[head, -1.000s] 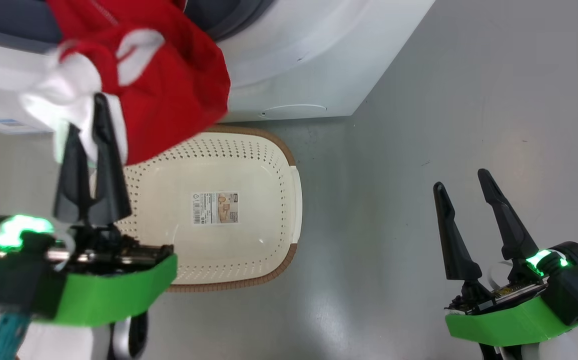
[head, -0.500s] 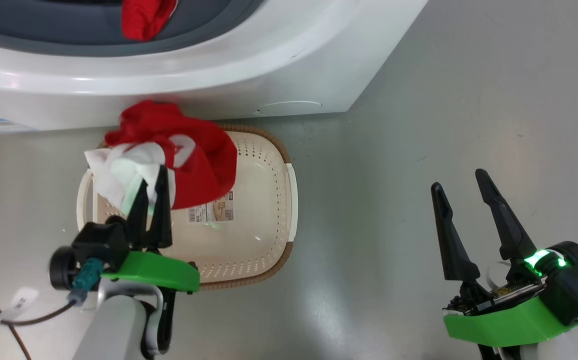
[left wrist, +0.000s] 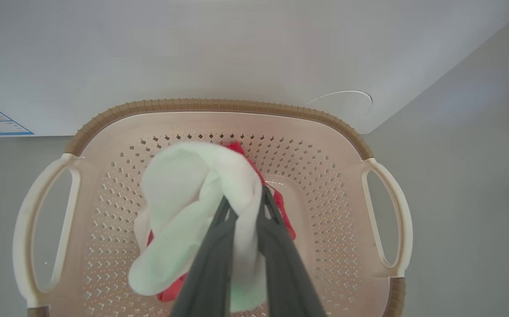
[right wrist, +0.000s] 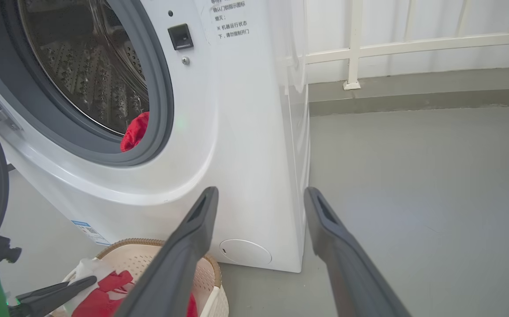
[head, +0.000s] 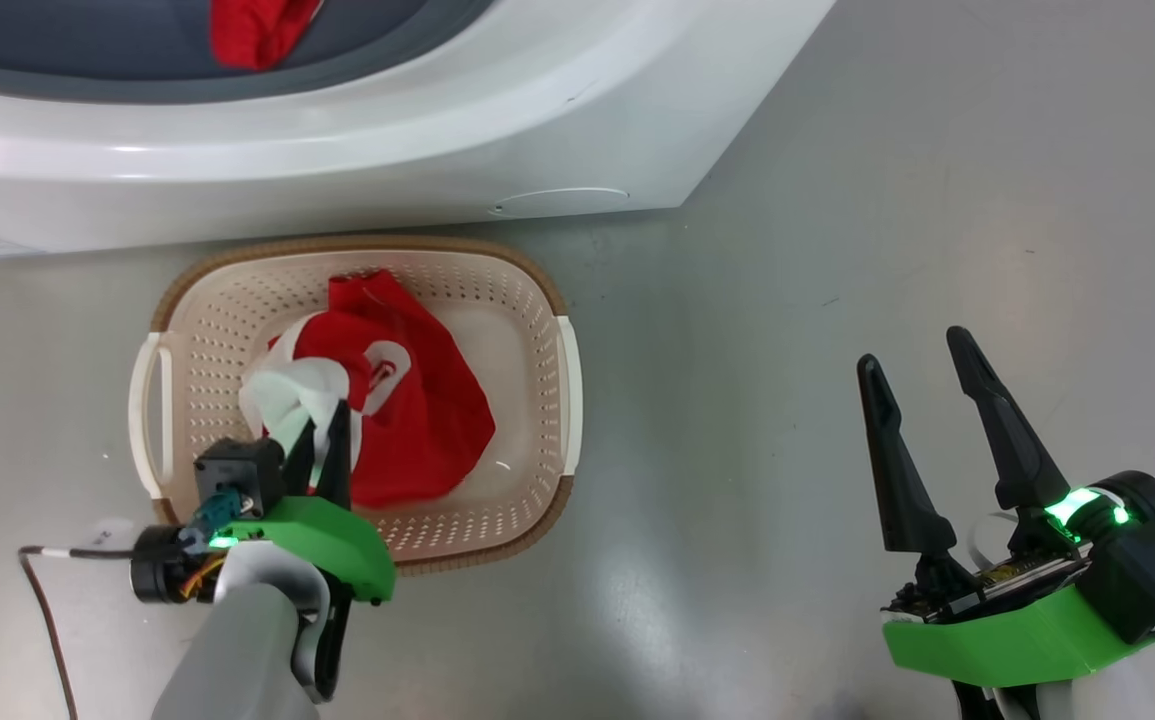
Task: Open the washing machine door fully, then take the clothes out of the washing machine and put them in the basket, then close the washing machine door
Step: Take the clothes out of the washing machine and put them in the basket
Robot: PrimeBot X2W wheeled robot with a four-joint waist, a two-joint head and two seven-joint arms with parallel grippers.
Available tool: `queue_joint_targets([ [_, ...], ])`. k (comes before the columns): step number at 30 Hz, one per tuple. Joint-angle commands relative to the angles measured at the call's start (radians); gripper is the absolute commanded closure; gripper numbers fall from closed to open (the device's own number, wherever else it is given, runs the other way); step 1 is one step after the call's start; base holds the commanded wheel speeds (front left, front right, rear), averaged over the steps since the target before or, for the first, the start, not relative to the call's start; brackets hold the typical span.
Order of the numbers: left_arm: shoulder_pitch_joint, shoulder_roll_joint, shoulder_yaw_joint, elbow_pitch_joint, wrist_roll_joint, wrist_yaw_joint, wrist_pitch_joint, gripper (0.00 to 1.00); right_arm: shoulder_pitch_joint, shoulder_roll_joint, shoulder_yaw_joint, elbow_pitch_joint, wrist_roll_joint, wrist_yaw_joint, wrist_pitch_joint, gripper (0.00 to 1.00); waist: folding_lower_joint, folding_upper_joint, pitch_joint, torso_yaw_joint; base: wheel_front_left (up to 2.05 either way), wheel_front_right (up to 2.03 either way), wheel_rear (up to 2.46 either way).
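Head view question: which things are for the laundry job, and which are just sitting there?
For the job:
- washing machine
- basket
- red and white clothes, held in the basket by the left gripper
- red cloth in the drum

Just there:
- grey floor
- right gripper, open, holding nothing

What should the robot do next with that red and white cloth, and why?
Probably open the fingers of the left gripper: the garment already lies in the basket, its white end pinched between them, and another red piece waits in the washing machine.
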Motion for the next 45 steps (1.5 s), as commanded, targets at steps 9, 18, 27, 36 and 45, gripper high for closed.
queue_joint_targets([
  [9, -0.068, 0.013, 0.006, 0.173, -0.066, -0.031, -0.009, 1.0, -0.01, -0.003, 0.03, -0.02, 0.005, 0.002, -0.005, 0.0, 0.0, 0.0, 0.005, -0.015, 0.0, 0.0, 0.0],
  [18, -0.092, 0.013, -0.025, 0.205, -0.108, -0.015, -0.009, 0.51, -0.011, -0.003, 0.028, -0.02, 0.005, 0.002, -0.005, 0.0, 0.0, 0.0, 0.007, -0.02, 0.0, 0.0, 0.0],
  [27, -0.102, 0.013, -0.005, 0.119, -0.097, 0.013, -0.009, 0.0, -0.01, -0.003, 0.026, -0.016, 0.005, 0.002, -0.005, 0.0, 0.0, 0.0, -0.009, -0.014, 0.0, 0.0, 0.0],
  [36, -0.04, 0.013, 0.084, -0.118, -0.047, 0.028, -0.009, 0.0, -0.004, -0.003, 0.028, -0.009, 0.003, 0.002, -0.005, 0.0, 0.0, 0.0, -0.06, -0.005, 0.0, 0.0, 0.0],
  [45, 0.091, 0.013, 0.11, -0.428, 0.023, 0.069, -0.009, 0.0, 0.015, -0.003, 0.033, 0.004, 0.003, 0.002, -0.005, 0.0, 0.0, 0.0, -0.145, 0.0, 0.0, 0.0, 0.0],
])
